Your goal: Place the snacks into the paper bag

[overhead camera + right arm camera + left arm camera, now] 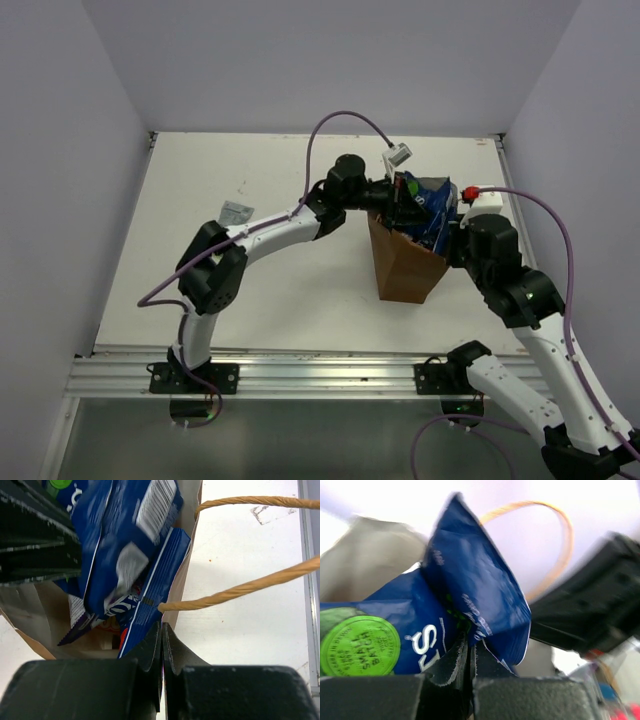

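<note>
The brown paper bag (405,268) stands upright right of the table's middle. A blue crisp packet (428,208) sticks out of its open top. My left gripper (400,202) is above the bag's mouth and is shut on this blue packet (470,585); its fingertips (456,656) pinch the packet's lower edge. My right gripper (456,238) is at the bag's right side. In the right wrist view it (162,630) is shut on the bag's rim (186,580), just below a string handle (235,591). Blue packets (125,540) fill the mouth, with purple and red ones deeper inside.
A small silver packet (235,212) lies on the white table (270,290) at the left. A white block with a red part (472,195) sits on my right wrist. Grey walls close the table's left, back and right sides.
</note>
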You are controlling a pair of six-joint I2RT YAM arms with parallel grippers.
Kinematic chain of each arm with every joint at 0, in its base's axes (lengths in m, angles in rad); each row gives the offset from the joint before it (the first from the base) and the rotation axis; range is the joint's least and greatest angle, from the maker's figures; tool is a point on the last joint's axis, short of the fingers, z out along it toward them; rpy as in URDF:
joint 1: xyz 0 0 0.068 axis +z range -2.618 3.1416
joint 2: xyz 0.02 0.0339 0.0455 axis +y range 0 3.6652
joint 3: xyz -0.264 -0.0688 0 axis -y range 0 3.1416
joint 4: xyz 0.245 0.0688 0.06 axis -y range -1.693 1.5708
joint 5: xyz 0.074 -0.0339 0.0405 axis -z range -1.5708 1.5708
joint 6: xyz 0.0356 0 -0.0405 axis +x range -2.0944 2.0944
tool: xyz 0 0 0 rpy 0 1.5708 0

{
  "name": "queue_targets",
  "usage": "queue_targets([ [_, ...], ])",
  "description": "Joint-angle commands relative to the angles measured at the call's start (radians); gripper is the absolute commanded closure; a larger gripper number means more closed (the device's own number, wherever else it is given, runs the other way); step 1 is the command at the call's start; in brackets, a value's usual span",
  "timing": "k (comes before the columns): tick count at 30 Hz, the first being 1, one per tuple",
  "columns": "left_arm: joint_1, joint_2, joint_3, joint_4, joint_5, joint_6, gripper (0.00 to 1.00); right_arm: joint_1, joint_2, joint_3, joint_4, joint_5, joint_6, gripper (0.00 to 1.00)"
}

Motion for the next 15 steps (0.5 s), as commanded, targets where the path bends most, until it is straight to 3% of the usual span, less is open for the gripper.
queue_targets([
  [1, 0.021, -0.079, 0.006, -0.290, -0.310, 0.151, 1.00, 0.007, -0.002, 0.009, 0.033, -0.013, -0.009, 1.00],
  [3, 0.022, -0.086, 0.058, -0.423, -0.441, 0.172, 1.00, 0.007, -0.002, 0.009, 0.033, -0.010, -0.010, 1.00],
  [6, 0.022, -0.039, 0.198, -0.641, -0.512, 0.198, 1.00, 0.007, -0.004, 0.009, 0.033, -0.007, -0.009, 1.00],
  [8, 0.021, 0.011, 0.357, -0.811, -0.523, 0.223, 1.00, 0.007, -0.002, 0.009, 0.033, -0.005, -0.009, 1.00],
  [10, 0.021, 0.070, 0.460, -0.877, -0.511, 0.237, 1.00, 0.007, -0.002, 0.011, 0.033, -0.005, -0.009, 1.00],
  [15, 0.016, 0.159, 0.614, -1.054, -0.454, 0.269, 1.00, 0.007, -0.007, 0.009, 0.032, 0.002, -0.007, 1.00],
])
